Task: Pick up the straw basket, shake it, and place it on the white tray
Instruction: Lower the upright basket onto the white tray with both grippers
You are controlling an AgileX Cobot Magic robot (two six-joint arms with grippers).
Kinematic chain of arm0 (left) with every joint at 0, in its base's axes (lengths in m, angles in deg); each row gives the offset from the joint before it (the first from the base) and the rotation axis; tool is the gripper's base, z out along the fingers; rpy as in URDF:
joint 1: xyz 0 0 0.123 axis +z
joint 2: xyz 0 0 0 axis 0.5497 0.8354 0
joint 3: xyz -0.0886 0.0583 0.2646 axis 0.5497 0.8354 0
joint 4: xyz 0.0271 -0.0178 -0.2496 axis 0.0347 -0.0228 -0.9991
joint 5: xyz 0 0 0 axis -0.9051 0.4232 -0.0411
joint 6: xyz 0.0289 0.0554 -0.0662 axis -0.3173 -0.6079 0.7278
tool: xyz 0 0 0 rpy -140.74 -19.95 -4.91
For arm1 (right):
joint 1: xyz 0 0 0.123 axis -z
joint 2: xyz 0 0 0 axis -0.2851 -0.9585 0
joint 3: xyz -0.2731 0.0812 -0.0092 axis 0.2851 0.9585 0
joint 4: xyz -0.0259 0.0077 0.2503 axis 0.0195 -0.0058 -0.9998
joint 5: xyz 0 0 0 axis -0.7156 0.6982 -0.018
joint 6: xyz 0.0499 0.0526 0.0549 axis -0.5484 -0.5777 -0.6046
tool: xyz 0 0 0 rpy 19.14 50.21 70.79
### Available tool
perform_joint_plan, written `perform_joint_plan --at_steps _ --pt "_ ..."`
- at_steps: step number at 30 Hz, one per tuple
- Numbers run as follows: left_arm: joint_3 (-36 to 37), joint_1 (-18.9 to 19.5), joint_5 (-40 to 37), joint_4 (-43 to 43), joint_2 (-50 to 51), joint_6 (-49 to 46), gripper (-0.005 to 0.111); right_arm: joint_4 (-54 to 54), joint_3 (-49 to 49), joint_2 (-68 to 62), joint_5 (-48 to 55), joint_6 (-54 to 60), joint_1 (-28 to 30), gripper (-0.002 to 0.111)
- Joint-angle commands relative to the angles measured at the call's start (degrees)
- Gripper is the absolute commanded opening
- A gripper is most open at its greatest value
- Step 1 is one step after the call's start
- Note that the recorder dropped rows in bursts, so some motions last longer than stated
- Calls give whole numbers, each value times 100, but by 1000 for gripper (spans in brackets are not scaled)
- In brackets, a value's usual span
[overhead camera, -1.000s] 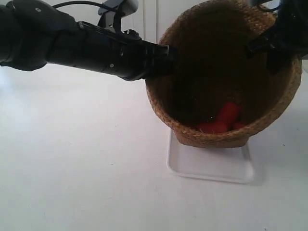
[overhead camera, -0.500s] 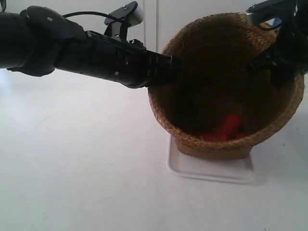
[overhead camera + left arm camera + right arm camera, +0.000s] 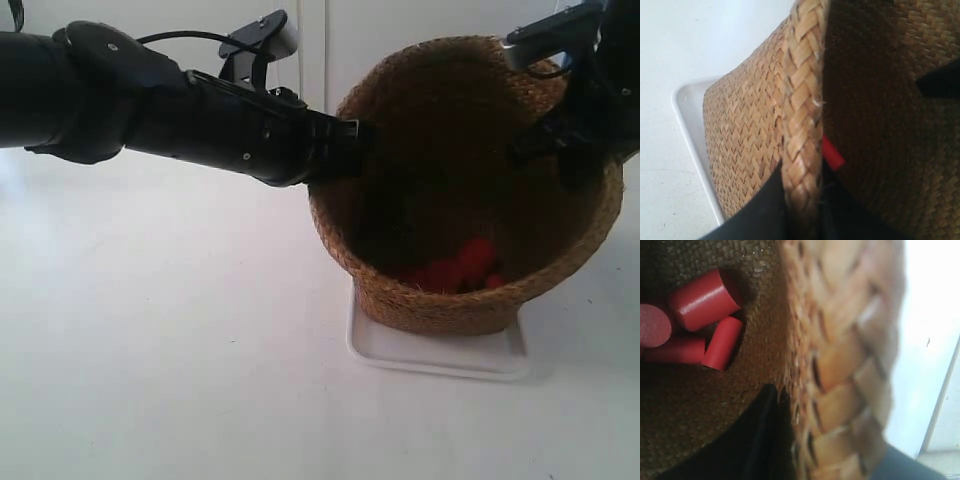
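Now | left gripper pinching straw basket rim | right gripper likewise

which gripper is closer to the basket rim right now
Neither: the left gripper clamps one side of the basket rim, the right gripper clamps the opposite side.

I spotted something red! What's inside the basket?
Red round pegs lie on the bottom of the basket. At least four show in the right wrist view. From the exterior view, the basket's near wall and the dark inside could hide more.
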Motion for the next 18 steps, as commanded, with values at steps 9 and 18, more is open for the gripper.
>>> perform_joint_plan --at_steps 9,18 --pt "-61 -78 -190 -107 -12 -215 5 192 43 -105 -106 -41 19 44" --pt "-61 -78 -186 -39 -12 -239 46 203 43 -105 -205 62 19 57"
